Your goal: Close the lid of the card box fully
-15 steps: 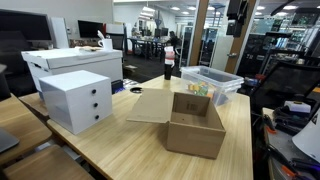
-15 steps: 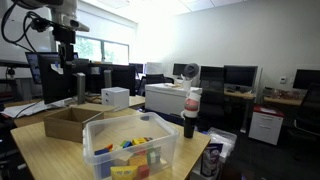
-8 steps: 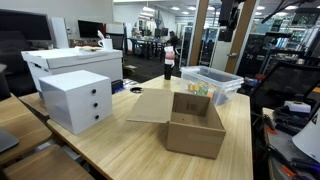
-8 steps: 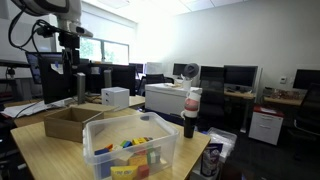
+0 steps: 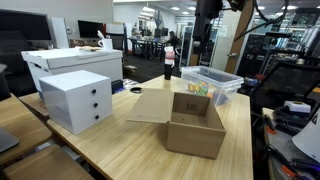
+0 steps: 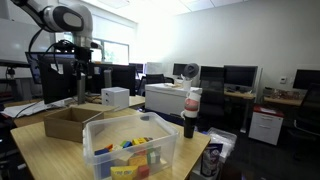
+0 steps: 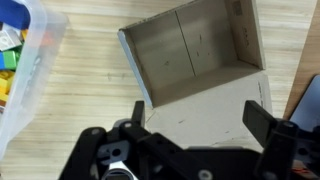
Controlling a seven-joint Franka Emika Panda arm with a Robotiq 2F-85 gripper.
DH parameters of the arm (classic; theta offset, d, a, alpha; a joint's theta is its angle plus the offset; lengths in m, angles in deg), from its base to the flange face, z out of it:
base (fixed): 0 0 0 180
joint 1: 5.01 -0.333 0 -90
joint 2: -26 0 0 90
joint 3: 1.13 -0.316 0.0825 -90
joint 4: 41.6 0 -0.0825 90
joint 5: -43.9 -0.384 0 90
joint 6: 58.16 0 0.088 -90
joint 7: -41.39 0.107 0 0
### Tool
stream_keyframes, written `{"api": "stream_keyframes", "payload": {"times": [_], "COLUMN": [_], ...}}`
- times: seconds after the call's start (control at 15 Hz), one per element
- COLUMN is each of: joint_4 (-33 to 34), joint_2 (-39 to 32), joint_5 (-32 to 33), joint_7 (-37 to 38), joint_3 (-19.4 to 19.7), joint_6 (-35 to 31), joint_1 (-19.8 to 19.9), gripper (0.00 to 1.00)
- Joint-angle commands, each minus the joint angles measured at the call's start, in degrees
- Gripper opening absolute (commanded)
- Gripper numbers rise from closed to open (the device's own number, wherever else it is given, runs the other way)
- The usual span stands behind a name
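Where the task's thing stands, exterior view: card box point(image 5: 196, 128) at lower centre of frame on the wooden table point(image 5: 130, 152), open at the top; lid point(image 5: 150, 106) folded out flat toward the left of frame, near the white drawer unit point(image 5: 78, 100).
Arm, same view: arm point(image 5: 208, 10) at the top edge, well above the box; finger state cannot be told here.
Exterior view: clear plastic bin point(image 6: 130, 145) in the foreground; card box point(image 6: 62, 122) behind it at left of frame; gripper point(image 6: 81, 97) hangs above the box, apart from it.
Wrist view: box interior point(image 7: 190, 45) at upper centre; lid point(image 7: 225, 100) just below it in frame, under the gripper point(image 7: 195, 112); fingers point(image 7: 137, 110) spread wide, holding nothing.
Step in hand (judgement): come down at the lid's free edge, get a finger beneath it, swing it over the hinge, then press until it seats flat.
Care (judgement): the light box may slide, so push toward the hinge gently.
Writing: none readable; a small line of print shows on the lid's upturned face.
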Motion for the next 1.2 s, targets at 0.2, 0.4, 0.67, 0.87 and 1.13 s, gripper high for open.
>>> {"api": "stream_keyframes", "payload": {"times": [0.2,0.4,0.67,0.87,1.13], "joint_4": [9.7,14.6,20.5,25.9,32.6], "joint_2": [-13.4,-18.6,-24.4,-29.7,-35.8], "joint_5": [-0.1,0.4,1.1,2.0,3.7], "joint_7": [-6.4,-7.3,-7.2,-6.7,-6.4], "joint_3": [-0.5,-1.0,-1.7,-2.1,-2.6], "joint_6": [-6.4,-6.3,-5.8,-5.7,-5.1], "joint_1": [-1.6,-2.1,-2.9,-3.9,-5.6], "gripper": [1.0,1.0,1.0,1.0,1.0]}}
